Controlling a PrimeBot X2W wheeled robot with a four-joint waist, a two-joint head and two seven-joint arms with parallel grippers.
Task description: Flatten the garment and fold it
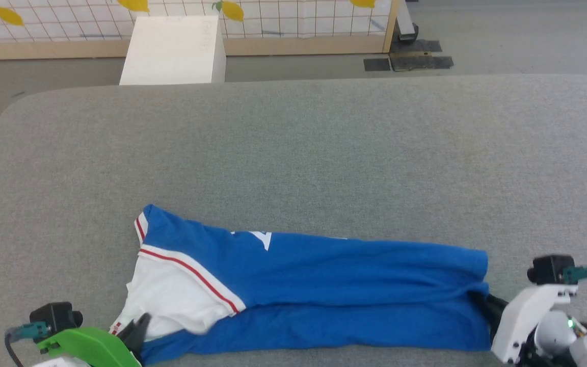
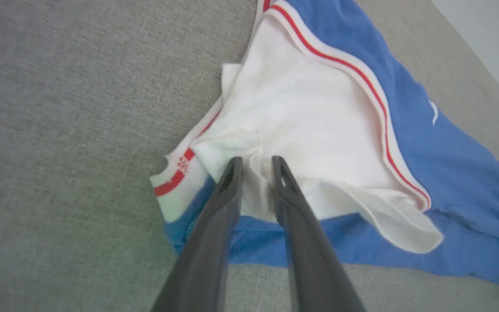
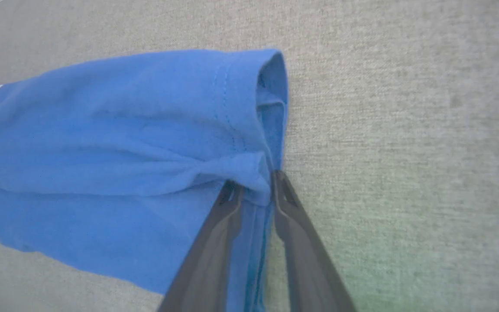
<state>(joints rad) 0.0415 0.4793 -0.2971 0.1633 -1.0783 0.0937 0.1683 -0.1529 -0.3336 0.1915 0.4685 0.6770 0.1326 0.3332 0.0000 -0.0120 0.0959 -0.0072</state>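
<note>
Where one garment (image 1: 324,275) lies, left gripper (image 2: 256,164) and right gripper (image 3: 254,181) touch it.

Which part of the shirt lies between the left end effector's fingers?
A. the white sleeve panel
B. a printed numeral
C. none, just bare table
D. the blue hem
A: in the left wrist view, the left end effector has a fold of the shirt's white sleeve panel between its fingers.
</note>
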